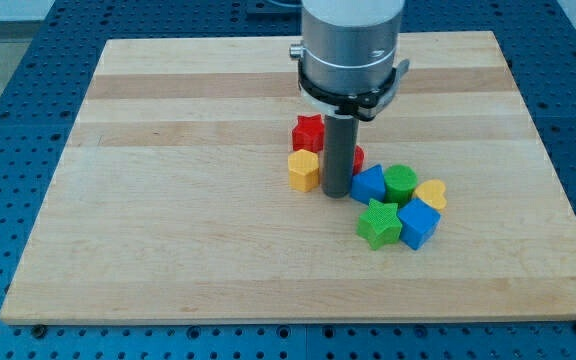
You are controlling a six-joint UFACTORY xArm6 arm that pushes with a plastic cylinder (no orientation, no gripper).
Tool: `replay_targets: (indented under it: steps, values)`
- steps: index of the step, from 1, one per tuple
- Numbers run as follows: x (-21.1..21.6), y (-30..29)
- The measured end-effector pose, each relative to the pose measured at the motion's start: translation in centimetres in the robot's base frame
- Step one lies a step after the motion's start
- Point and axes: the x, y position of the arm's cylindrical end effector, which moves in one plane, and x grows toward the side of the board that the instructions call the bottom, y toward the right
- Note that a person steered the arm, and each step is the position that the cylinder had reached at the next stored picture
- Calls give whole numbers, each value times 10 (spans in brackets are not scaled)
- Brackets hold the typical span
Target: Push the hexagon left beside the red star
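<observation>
A blue perforated workbench point(8, 60) fills the edges of the scene, and on it lies a pale wooden board point(168, 230) made of glued strips. From the view's top hangs the arm's grey metal cylinder point(352, 45), ringed by a black clamp, and out of its underside a straight dark rod point(338, 150) comes down to the board.

I will describe where everything lies relative to the rod. It carries no jaws, so there is nothing to be wide or narrow and it holds nothing; my tip point(337, 193) simply rests on the wood.

Touching or almost touching the rod on the view's left is the yellow hexagon point(304, 171). Just above that hexagon, toward the view's top and also left of the rod, sits the red star point(309, 133); the two blocks look to be in contact, the hexagon in front of the star. A second red block point(358, 157) peeks out from behind the rod on the view's right, its shape hidden.

To the rod's right and slightly toward the view's bottom is a tight cluster: a blue block point(369, 185) right beside the tip, a green cylinder point(401, 184) next to it, a yellow heart point(431, 194) farthest right, a green star point(378, 223) below, and a blue cube point(418, 223) beside that star.
</observation>
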Motion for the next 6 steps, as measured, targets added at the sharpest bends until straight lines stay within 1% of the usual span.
replay_targets:
  steps: [2,4,5,6]
  values:
    - [-9,-6]
    - [-9,-64]
    - [-10,-82]
    - [-20,-82]
